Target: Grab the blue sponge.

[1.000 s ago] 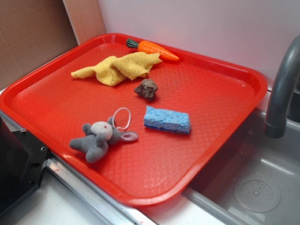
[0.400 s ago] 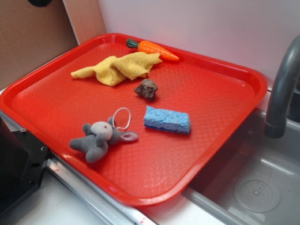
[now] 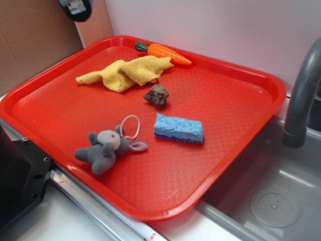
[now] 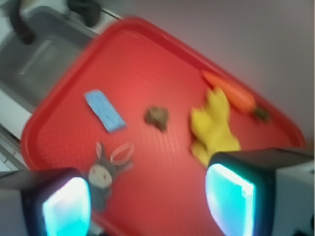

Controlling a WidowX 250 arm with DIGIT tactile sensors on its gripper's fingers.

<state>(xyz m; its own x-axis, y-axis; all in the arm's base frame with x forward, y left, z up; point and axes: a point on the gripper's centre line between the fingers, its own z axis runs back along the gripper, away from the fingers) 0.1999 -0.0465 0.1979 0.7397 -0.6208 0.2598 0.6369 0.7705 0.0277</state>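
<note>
Spread wide and empty, the gripper (image 4: pixel 147 196) hung high above the red tray (image 3: pixel 235 128); its fingers (image 4: pixel 66 206) framed the wrist view. On the tray the blue sponge (image 3: pixel 179 128) lay flat between the grey bunny (image 3: pixel 105 147) and the brown lump (image 3: pixel 157 95)

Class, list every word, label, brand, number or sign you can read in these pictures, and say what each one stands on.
None can be read. A pale label on the dark robot part at the top left of the exterior view is too small and blurred to read. The red tray and the blue sponge carry no writing.
</note>
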